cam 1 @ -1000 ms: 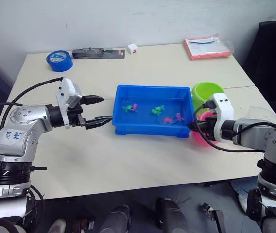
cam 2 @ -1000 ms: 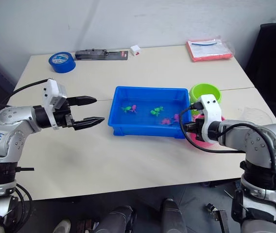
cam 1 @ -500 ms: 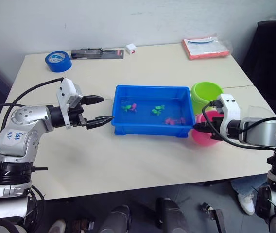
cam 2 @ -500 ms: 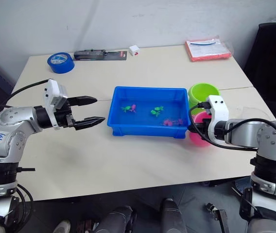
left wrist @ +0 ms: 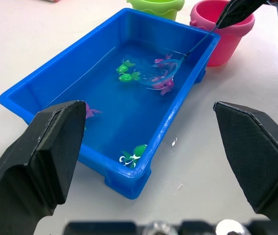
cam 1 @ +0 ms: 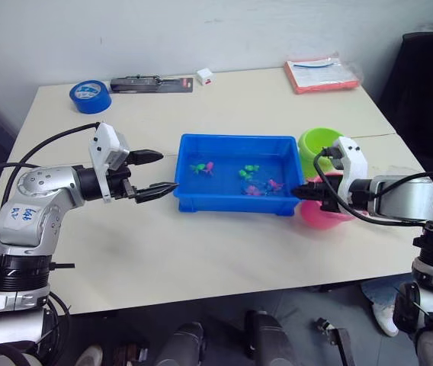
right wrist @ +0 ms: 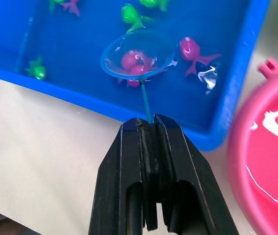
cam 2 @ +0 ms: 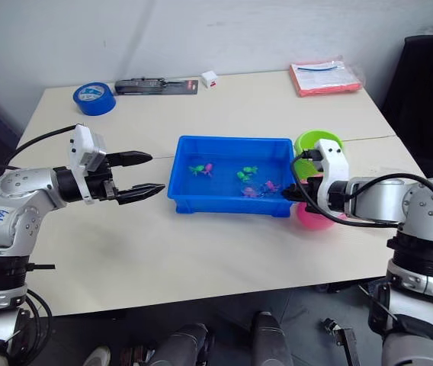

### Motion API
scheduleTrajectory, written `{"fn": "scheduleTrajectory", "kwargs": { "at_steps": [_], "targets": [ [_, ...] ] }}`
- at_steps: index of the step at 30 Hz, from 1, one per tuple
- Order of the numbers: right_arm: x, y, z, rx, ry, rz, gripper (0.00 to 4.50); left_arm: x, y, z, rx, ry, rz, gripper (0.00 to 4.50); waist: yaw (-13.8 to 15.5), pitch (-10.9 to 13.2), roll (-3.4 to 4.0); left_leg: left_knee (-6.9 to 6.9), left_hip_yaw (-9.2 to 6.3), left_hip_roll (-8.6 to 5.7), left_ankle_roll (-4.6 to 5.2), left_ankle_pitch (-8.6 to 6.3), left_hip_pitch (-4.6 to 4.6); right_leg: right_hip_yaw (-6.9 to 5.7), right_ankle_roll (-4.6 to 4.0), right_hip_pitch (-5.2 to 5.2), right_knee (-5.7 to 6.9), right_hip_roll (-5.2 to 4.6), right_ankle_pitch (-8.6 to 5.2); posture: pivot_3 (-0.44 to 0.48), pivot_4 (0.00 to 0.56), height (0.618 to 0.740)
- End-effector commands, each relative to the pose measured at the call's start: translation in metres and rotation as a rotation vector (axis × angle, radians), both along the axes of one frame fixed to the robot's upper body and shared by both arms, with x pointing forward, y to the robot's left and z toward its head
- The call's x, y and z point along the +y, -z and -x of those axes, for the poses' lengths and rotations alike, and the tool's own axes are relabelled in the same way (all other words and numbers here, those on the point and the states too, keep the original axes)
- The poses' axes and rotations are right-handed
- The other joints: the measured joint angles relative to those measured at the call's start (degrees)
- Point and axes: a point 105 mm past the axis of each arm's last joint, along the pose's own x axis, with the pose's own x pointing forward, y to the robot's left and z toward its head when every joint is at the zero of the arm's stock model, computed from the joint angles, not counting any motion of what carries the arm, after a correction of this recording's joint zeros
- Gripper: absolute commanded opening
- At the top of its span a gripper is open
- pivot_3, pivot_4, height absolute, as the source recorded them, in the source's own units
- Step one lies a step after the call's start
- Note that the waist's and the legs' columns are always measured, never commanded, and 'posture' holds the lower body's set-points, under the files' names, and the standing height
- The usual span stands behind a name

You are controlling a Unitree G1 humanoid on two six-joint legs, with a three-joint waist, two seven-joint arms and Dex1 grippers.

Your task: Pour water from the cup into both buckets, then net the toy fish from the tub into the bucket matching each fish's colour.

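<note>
Your right claw was clamped on the thin stem of a small net, whose hoop sat in the water of the blue tub over a pink fish. The tub stood at the middle of the tabletop, with the pink bucket just beside its right end and the green bucket just behind that one. Your left claw hung spread wide and empty off the tub's left end, apart from it.

Judging progress: the pink bucket showed a glint inside that looked like water, so pouring seemed done there; you could not tell for the green bucket. Netting was at an early stage. About six fish lay in the tub, among them a second pink fish beside the hoop and a green fish beyond it. No fish could be made out in either bucket.
</note>
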Motion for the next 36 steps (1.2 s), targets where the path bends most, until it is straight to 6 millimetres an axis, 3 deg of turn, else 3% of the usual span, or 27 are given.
{"fn": "scheduleTrajectory", "kwargs": {
  "at_steps": [1, 18, 26, 36],
  "targets": [
    [0.002, -0.013, 0.002, -0.033, -0.022, -0.029, 0.79, -0.001, -0.009, 0.004, -0.039, 0.009, 0.005, 4.50, 0.07, 0.00, 0.00, 0.00, 0.00, 0.00, 0.00, 0.00, 0.00, 0.00, 0.00, 0.00, 0.00, 0.00, 0.00, 0.000, 0.150, 0.740],
    [-0.014, 0.009, 0.007, 0.103, 0.057, 0.001, 0.79, -0.002, -0.008, 0.005, -0.037, 0.009, -0.001, 4.50, 0.09, 0.00, 0.00, 0.01, 0.03, 0.03, 0.00, 0.00, 0.00, -0.01, -0.03, 0.00, -0.03, 0.01, 0.03, 0.000, 0.150, 0.740],
    [-0.024, 0.019, -0.005, 0.120, 0.193, 0.043, 0.79, 0.000, -0.011, 0.005, -0.043, 0.005, -0.009, 4.50, 0.11, 0.00, 0.00, 0.01, 0.04, 0.03, 0.00, 0.00, 0.00, -0.03, -0.03, 0.01, -0.04, 0.01, 0.04, 0.000, 0.150, 0.740],
    [-0.031, 0.011, -0.024, 0.026, 0.295, 0.102, 0.79, 0.002, -0.013, 0.006, -0.052, -0.004, -0.022, 4.50, 0.11, 0.00, 0.01, 0.02, 0.09, 0.05, 0.00, 0.00, 0.02, -0.03, -0.04, 0.01, -0.04, 0.04, 0.07, 0.000, 0.150, 0.740]
  ]
}}
